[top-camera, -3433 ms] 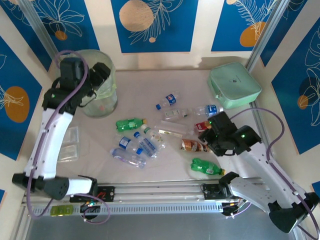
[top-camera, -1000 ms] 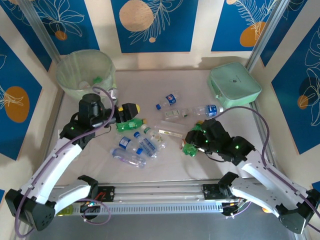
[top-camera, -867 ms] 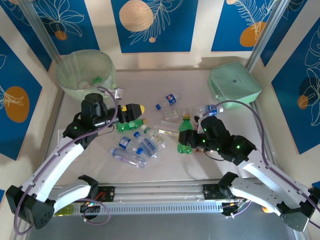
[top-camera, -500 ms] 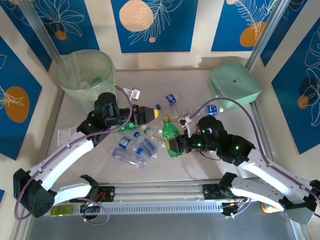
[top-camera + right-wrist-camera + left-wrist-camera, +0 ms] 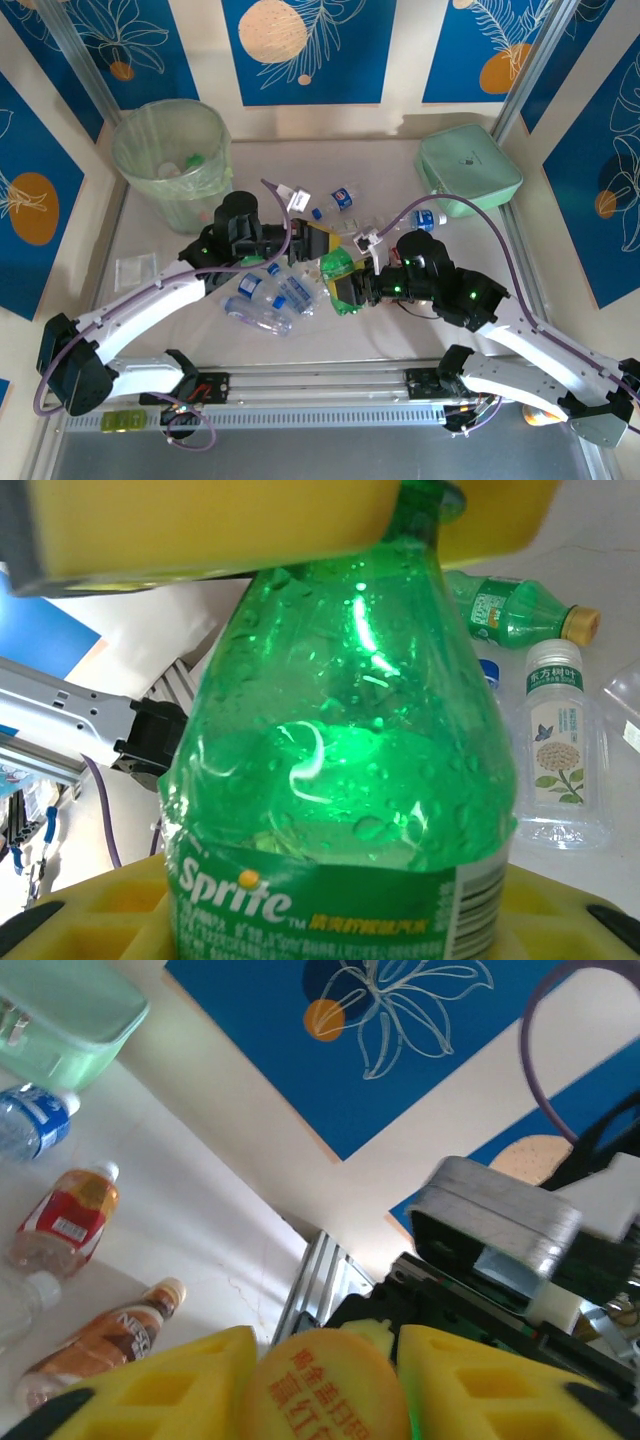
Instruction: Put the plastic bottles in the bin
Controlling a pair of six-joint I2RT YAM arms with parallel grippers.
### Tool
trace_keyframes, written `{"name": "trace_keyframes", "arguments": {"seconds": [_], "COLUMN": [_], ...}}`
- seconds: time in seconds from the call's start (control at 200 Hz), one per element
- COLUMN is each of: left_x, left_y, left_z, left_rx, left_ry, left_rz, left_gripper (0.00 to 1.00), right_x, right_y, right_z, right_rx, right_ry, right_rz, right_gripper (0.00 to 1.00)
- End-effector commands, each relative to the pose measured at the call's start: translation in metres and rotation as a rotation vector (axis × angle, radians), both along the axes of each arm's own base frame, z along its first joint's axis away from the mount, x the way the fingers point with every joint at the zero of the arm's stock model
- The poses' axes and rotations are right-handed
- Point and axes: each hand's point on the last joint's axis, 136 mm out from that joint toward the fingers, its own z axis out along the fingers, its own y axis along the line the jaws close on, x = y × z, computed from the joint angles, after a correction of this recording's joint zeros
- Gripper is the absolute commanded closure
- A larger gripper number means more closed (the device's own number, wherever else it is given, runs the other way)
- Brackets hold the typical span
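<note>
Right tool [image 5: 344, 291]: closed on the lower body of the green Sprite bottle [image 5: 340, 740], yellow fingers either side of the label.

Left tool [image 5: 321, 243]: narrow. Its yellow fingers bracket the bottle's yellow cap [image 5: 320, 1385] and, in the left wrist view, touch it on both sides.

Bottle position: mid-surface, between the two tools, base end toward the right tool and neck pointing to the far left. In the right wrist view it looks lifted off the surface [image 5: 300, 165].

Bin [image 5: 172, 200]: far-left corner, upright, lined with a pale green bag, well apart from the held bottle. A few items lie inside it, too small to identify.

Other bottles on the surface:
- cluster of clear blue-labelled bottles [image 5: 268, 297], just left of the held bottle, near side
- green bottle [image 5: 510, 605] with a yellow cap, lying flat
- clear white-labelled bottle [image 5: 555, 740], just beside the green one
- blue-labelled bottle [image 5: 338, 197], farther back
- white-capped bottle [image 5: 30, 1125], by the case
- red-labelled bottle [image 5: 65, 1215], lying flat
- brown-labelled orange-capped bottle [image 5: 95, 1345], nearer than the red-labelled one

Mint-green case [image 5: 468, 168]: far-right corner, flat.
</note>
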Motion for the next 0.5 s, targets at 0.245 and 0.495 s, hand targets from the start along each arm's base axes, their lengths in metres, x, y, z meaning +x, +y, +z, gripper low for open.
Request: {"name": "trace_keyframes", "arguments": {"seconds": [0.245, 0.495], "left_x": [-0.014, -0.001], "left_y": [-0.008, 0.006], "left_z": [0.023, 0.028], "left_rx": [-0.089, -0.043], "left_ry": [-0.043, -0.089], "left_rz": [-0.095, 0.019], "left_gripper": [0.84, 0.85], "right_x": [-0.002, 0.004], "right_y": [-0.006, -0.021], "right_z": [0.003, 0.017], "right_rx": [0.01, 0.018], "right_ry": [-0.019, -0.077], "right_rz": [-0.014, -0.091], "right_gripper": [0.41, 0.1]}}
